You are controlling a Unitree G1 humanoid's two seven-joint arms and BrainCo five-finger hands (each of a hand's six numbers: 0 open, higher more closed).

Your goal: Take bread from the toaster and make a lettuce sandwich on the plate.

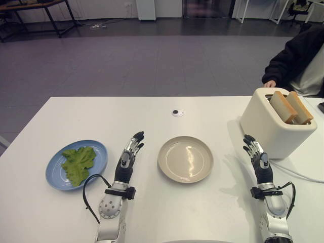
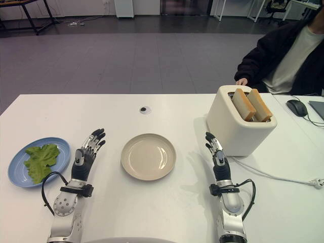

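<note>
White table (image 1: 101,116), nothing begun: bread (image 1: 291,107) in the toaster (image 1: 268,130), lettuce (image 1: 78,163) aside, plate (image 1: 185,159) bare. Left hand (image 1: 127,157) and right hand (image 1: 257,154) hover open-fingered, empty

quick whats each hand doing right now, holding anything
left hand: open, holding nothing, between the blue plate and the beige plate
right hand: open, holding nothing, beside the toaster
</note>
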